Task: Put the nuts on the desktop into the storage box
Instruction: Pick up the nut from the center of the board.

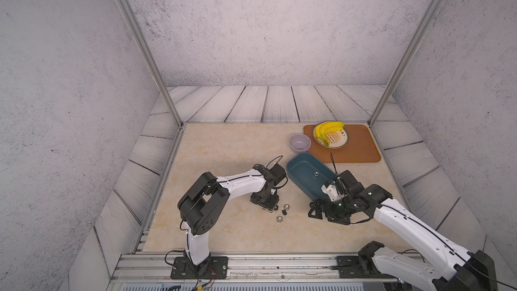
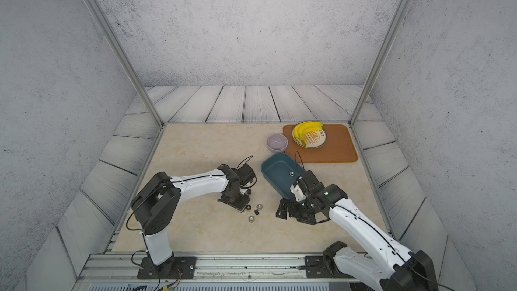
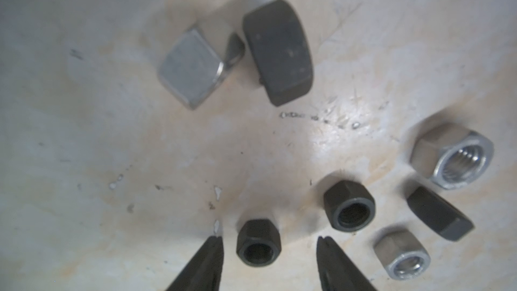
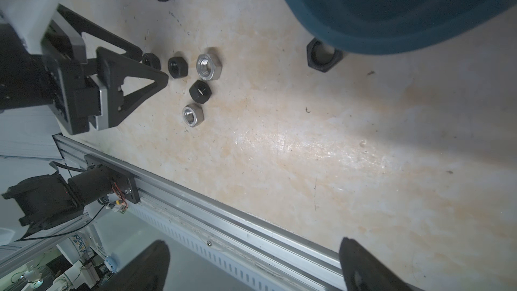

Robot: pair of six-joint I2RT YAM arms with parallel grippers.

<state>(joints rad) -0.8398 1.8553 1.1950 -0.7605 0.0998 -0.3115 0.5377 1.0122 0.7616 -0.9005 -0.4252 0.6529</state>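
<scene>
Several small hex nuts, black and silvery, lie on the beige desktop (image 1: 223, 152). In the left wrist view my left gripper (image 3: 270, 240) points down at them. A small black nut (image 3: 258, 243) stands between its open jaws, with a gap on each side. Other nuts lie close by, among them a black one (image 3: 349, 205) and a silvery one (image 3: 401, 256). Both top views show silvery nuts (image 1: 286, 207) (image 2: 251, 218) beside that gripper. The dark teal storage box (image 1: 302, 169) holds one nut (image 1: 316, 174). My right gripper (image 4: 251, 242) hovers wide open and empty at the box's near end, where a black nut (image 4: 324, 55) lies.
A lilac bowl (image 1: 300, 142) stands behind the box. An orange-brown tray (image 1: 361, 146) at the back right carries a plate with bananas (image 1: 330, 132). An aluminium rail (image 1: 251, 261) runs along the front edge. The two grippers are close together.
</scene>
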